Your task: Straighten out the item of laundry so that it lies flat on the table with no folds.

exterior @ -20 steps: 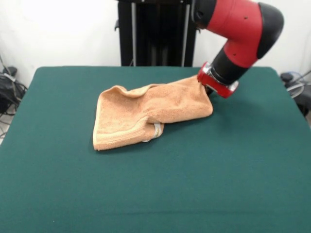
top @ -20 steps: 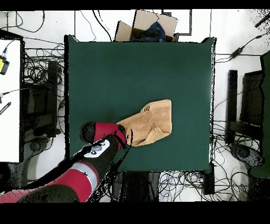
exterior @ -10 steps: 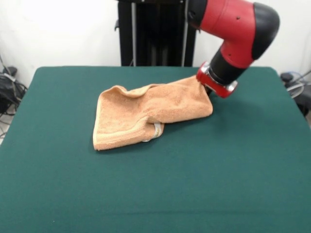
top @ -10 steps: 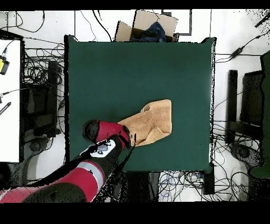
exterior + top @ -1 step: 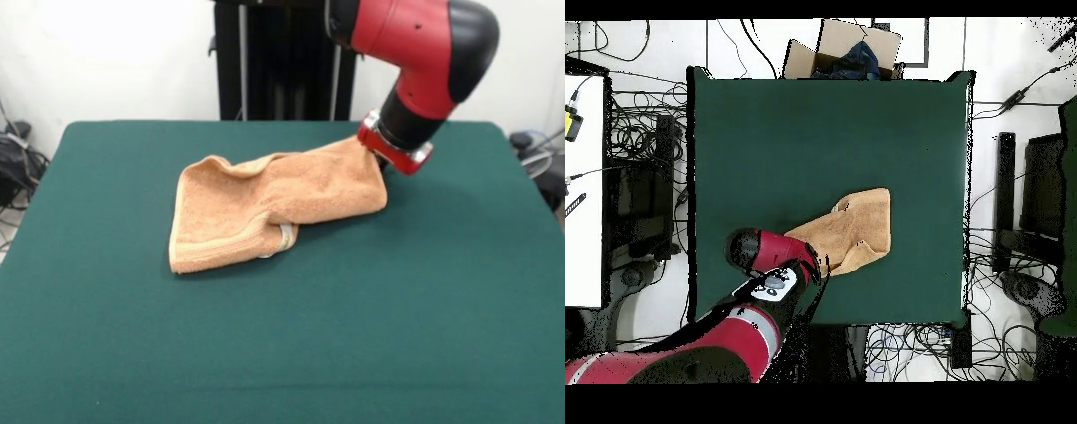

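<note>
The towel (image 5: pixel 265 208) lies a little past the middle of the table (image 5: pixel 282 353) in the front view, folded over itself: one border doubles back along the near edge, and the white care tag (image 5: pixel 286 237) pokes out at that fold. We read this as a cloth that is far from flat. Its right-hand corner lies low at the gripper (image 5: pixel 378 159), and is not at present being lifted or pulled outward to open the fold. The fingers themselves are hidden behind the red wrist ring and the cloth, so we cannot tell whether they are pinching the corner or merely resting against it (the corner's place at the gripper makes a pinch likely, but that is our judgement).

The dark green felt is otherwise bare. From overhead, the towel (image 5: pixel 850 232) sits toward the robot's side of the table (image 5: pixel 825 120), with a cardboard box (image 5: pixel 840 50) past the far edge and cables (image 5: pixel 635 130) strewn on the floor around.
</note>
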Available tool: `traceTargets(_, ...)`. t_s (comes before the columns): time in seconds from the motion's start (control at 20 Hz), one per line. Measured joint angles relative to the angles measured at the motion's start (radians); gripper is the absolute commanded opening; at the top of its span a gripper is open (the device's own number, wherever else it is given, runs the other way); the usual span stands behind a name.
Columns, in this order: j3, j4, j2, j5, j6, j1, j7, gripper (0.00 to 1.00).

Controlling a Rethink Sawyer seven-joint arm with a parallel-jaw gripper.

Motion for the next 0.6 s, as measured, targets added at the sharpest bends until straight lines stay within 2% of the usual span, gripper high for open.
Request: traceTargets(0.6, 0.042, 0.053, -0.108, 0.006, 0.016, -0.001, 0.0, 0.0)
